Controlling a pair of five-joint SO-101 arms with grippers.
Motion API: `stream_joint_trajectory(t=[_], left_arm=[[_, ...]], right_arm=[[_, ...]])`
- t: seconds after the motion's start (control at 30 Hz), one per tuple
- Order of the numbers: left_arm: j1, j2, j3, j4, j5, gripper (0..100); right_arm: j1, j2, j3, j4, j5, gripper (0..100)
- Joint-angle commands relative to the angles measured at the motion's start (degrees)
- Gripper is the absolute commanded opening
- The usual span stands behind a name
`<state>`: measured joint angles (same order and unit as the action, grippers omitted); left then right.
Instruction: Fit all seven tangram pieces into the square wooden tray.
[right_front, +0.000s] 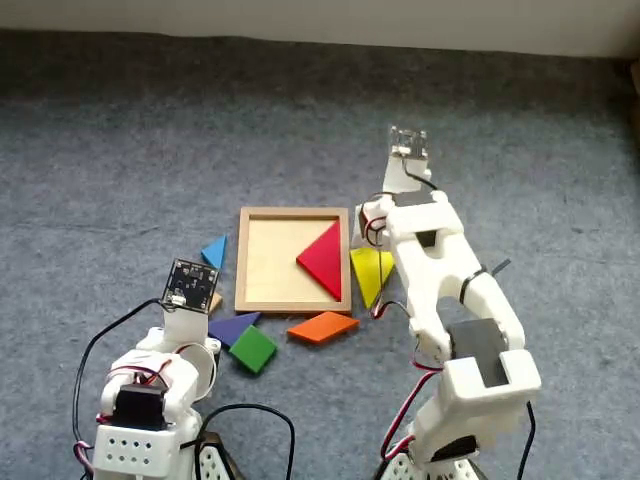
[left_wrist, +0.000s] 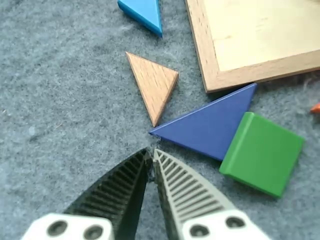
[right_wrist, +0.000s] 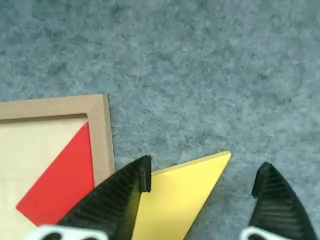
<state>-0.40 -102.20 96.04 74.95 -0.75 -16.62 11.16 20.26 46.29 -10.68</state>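
The square wooden tray (right_front: 243, 262) lies mid-table with a red triangle (right_front: 323, 258) in its right half. Just outside the tray's right wall lies a yellow triangle (right_front: 371, 272). My right gripper (right_wrist: 205, 171) hangs open over that yellow triangle (right_wrist: 175, 200), one finger near the tray wall (right_wrist: 102, 135), the other over carpet. My left gripper (left_wrist: 151, 152) is shut and empty, its tips just short of the dark blue triangle (left_wrist: 210, 125). Around that are a green square (left_wrist: 261, 154), a wood-coloured triangle (left_wrist: 154, 85) and a light blue triangle (left_wrist: 144, 12).
An orange parallelogram (right_front: 322, 326) lies below the tray's lower right corner. The green square (right_front: 253, 349) and dark blue triangle (right_front: 232, 327) sit below its lower left corner, the light blue triangle (right_front: 214, 250) to its left. Grey carpet covers the table.
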Motion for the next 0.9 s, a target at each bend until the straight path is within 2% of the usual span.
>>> stream_joint_trajectory(t=[0.0,0.23,0.47,0.67,0.77,0.87], left_arm=[[-0.8,-0.5,1.1,0.3,0.4,1],[-0.8,-0.5,1.1,0.3,0.4,1],[-0.8,-0.5,1.1,0.3,0.4,1],[-0.8,-0.5,1.1,0.3,0.4,1],[-0.8,-0.5,1.1,0.3,0.4,1],[-0.8,-0.5,1.1,0.3,0.4,1]], right_arm=[[1.2,0.3,-2.9,0.4,1.7,31.7],[4.4,4.4,-9.2,10.2,2.3,31.7],[10.9,8.7,-22.5,29.2,9.4,31.7],[13.7,9.0,-26.9,40.4,20.1,31.7],[14.3,8.7,-27.4,44.7,22.2,31.7],[14.5,8.7,-28.4,44.0,21.0,31.7]])
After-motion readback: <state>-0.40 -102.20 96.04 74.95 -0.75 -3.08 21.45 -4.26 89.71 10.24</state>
